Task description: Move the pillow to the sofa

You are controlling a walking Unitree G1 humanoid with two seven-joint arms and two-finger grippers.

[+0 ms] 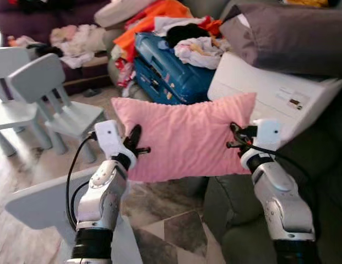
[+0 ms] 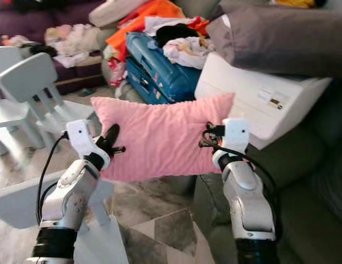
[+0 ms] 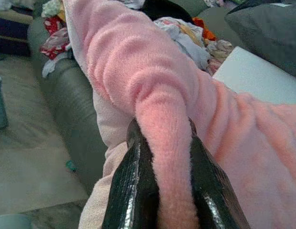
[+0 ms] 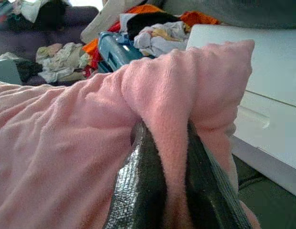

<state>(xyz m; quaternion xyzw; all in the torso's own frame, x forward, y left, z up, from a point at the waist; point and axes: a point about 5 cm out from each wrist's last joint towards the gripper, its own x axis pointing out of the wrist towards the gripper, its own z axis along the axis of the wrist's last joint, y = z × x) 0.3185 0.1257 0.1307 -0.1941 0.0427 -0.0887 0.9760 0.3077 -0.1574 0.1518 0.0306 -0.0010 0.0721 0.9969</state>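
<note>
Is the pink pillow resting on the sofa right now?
No, the pink pillow hangs in the air, pinched at each end by the left pincer and right pincer.

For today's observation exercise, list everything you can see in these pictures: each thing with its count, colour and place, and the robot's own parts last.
pillow: one, pink, held in the air between both grippers
suitcase: one, blue, on the sofa, clothes heaped on it
clothes: a heap, orange, white, black, red, over the suitcase
white box: one, on the sofa, right of the suitcase
grey cushion: one, lying on the white box
small chairs: three, pale grey-blue, on the floor at left
sofa: dark grey, ahead and right
left gripper: shut on the pillow's left edge
right gripper: shut on its right edge
</note>
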